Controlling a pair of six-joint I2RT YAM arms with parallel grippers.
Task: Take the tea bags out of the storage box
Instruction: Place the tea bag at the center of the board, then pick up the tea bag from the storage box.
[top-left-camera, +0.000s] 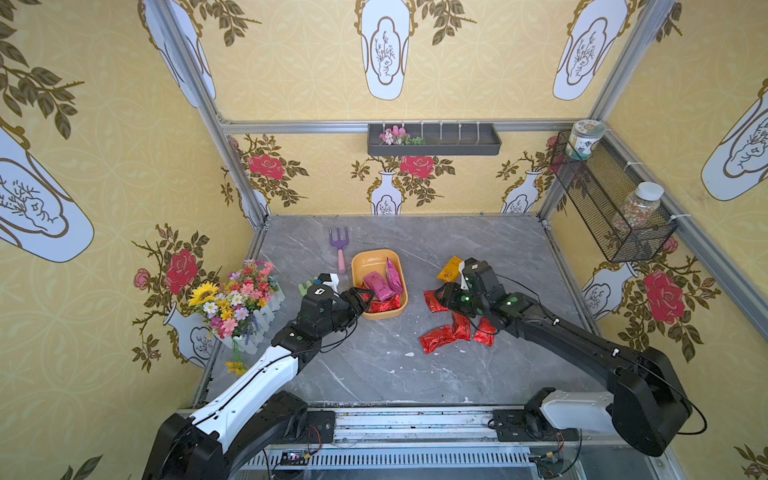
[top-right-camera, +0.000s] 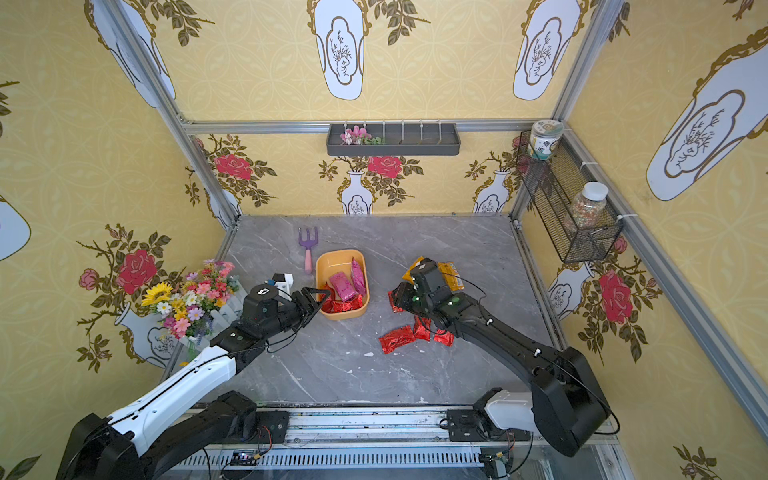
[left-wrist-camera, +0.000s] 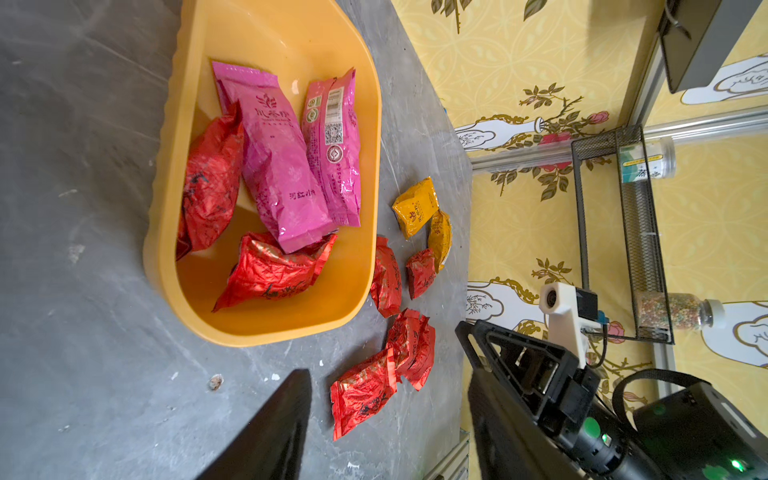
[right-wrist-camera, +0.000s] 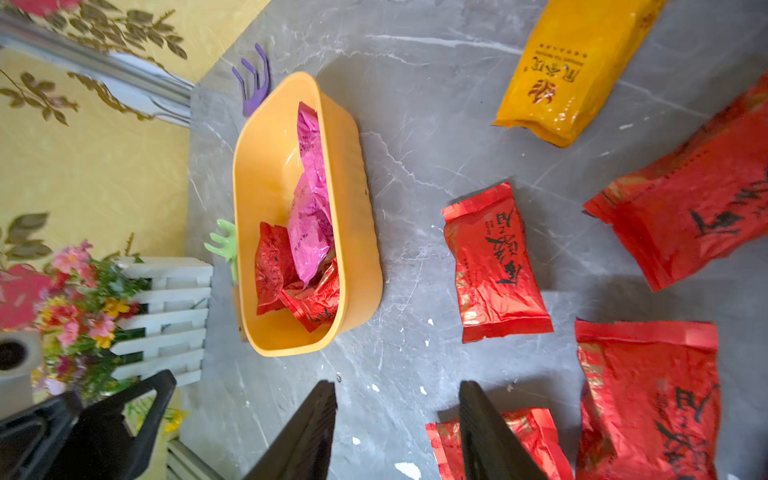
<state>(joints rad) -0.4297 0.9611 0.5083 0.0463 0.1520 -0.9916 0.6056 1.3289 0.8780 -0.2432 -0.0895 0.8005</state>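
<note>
Just ahead of the left end effector (top-left-camera: 365, 298) lies the storage box (top-left-camera: 374, 252).

A robot test booth dressed up as a home corner: yellow vase-and-rose wallpaper panels (top-left-camera: 316, 62) sit in bare aluminium frame bars (top-left-camera: 291, 126) around a grey marble-look surface (top-left-camera: 374, 374), with black-and-white robot arms (top-left-camera: 257, 374) bolted to a metal rail (top-left-camera: 415, 428) and fake flowers in a white picket planter (top-left-camera: 241, 299)
</note>
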